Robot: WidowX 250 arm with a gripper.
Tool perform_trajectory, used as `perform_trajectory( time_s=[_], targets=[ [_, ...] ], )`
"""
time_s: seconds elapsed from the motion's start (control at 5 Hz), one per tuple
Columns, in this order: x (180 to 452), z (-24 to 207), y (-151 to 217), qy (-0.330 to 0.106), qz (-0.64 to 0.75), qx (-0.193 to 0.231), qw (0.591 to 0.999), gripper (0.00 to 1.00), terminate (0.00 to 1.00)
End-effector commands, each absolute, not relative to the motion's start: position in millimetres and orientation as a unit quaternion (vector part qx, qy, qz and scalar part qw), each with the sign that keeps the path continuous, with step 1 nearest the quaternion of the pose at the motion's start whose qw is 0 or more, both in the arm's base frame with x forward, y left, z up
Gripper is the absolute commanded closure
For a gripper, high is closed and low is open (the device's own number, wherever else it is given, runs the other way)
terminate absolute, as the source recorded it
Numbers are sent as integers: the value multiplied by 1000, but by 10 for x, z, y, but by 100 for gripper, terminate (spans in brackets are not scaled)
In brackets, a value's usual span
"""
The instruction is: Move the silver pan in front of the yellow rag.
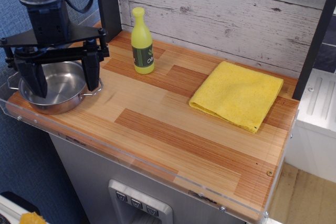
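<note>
The silver pan [62, 82] sits at the far left end of the wooden counter, close to the left and front edges, with a wire loop handle showing on each side. My gripper [66, 92] hangs directly over it, open wide. One finger [34, 80] reaches down at the pan's left inner side and the other finger [92, 72] stands at its right rim. Whether they touch the pan I cannot tell. The yellow rag [237, 95] lies flat and folded at the back right of the counter, far from the pan.
A yellow-green bottle [142, 41] with a dark label stands upright at the back, between pan and rag. A grey plank wall [226, 9] backs the counter [173, 129]. A clear plastic lip runs along the front edge. Dark posts stand at both back corners.
</note>
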State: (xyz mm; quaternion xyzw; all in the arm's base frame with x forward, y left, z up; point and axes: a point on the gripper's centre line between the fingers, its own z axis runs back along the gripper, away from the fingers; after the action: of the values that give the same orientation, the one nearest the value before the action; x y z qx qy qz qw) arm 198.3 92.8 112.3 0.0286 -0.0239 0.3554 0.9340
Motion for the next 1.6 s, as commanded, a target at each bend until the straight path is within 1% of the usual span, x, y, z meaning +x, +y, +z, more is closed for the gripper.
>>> perform_trajectory(
  time_s=[0.0,0.2,0.4,0.6,0.8,1.0,1.2,1.4],
  targets=[
    [1983,1123,928,-24,355,29,934,0,0],
    [2071,987,1129,-47,240,38,969,0,0],
    [2210,943,1201,-65,146,39,986,0,0],
    [2371,809,1232,-87,22,50,995,0,0],
    [2467,656,1302,-79,-68,4,995,0,0],
    [2524,537,1314,-47,-142,46,988,0,0],
    [2491,445,1380,-39,-158,59,985,0,0],
    [2442,337,1382,-25,-178,89,980,0,0]
  ],
)
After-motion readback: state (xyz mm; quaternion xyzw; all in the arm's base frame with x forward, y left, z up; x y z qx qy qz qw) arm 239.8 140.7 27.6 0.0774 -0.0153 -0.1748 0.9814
